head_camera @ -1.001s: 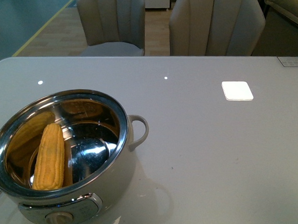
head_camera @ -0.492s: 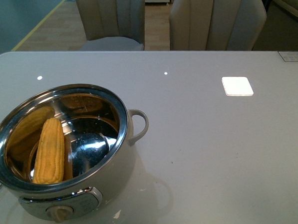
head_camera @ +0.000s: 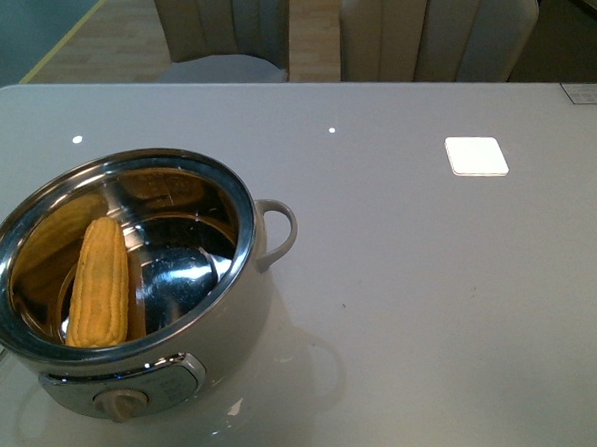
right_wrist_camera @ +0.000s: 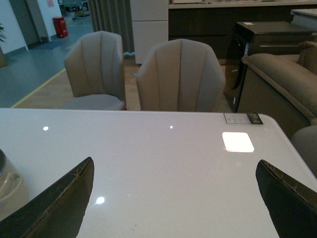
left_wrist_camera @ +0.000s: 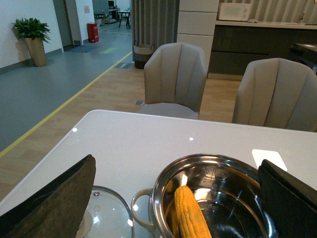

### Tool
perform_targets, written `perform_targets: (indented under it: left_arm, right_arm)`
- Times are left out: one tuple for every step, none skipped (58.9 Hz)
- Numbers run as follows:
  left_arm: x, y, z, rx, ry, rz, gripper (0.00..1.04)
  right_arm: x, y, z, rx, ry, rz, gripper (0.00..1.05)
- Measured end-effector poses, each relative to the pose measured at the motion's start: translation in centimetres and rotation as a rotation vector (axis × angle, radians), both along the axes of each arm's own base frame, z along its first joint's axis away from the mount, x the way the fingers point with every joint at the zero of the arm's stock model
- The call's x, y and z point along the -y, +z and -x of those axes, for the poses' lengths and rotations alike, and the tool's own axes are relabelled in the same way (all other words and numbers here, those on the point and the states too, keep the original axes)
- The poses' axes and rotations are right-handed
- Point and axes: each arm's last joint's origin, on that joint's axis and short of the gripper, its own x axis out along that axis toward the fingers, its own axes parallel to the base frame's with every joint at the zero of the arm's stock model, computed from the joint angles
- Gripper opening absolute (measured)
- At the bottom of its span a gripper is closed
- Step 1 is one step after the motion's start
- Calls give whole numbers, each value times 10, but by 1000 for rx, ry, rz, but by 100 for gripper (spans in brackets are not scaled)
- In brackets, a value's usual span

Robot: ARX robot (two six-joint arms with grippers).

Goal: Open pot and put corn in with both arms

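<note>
on the near left part of a glossy grey table (head_camera: 433, 307), the pot (head_camera: 239, 322) stands uncovered, its steel rim catching the light and its beige dial (head_camera: 120, 403) facing the robot. the corn (head_camera: 98, 296) lies inside, leaning along the left of the shiny interior, its yellow doubled in the steel wall. a loop handle (head_camera: 275, 235) juts from the pot's right side. the glass lid (left_wrist_camera: 101, 213) lies flat on the table just beside the pot, seen only from the left wrist camera, on the side away from that handle. in that same view the left gripper (left_wrist_camera: 178, 198) points forward, high above the table and short of the pot, with its 2 dark fingers (left_wrist_camera: 59, 198) spread wide, pot and corn showing in the gap between them, nothing held. the right gripper (right_wrist_camera: 173, 198) is likewise spread, its fingertips (right_wrist_camera: 64, 198) framing bare tabletop, with only a sliver of the pot at the picture's edge. neither arm appears in the front view. a bright square patch of light (head_camera: 476, 156) sits on the table well apart from the pot, and 2 pale upholstered chairs (right_wrist_camera: 181, 74) stand at the far side.
</note>
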Motion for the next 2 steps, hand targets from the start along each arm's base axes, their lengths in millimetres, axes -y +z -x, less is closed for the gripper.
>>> perform_targets:
  left_arm:
    - [0, 0, 0, 0, 0, 0, 98]
    - [0, 0, 0, 0, 0, 0, 98]
  right_arm:
    - [0, 0, 0, 0, 0, 0, 96]
    - [0, 0, 0, 0, 0, 0, 96]
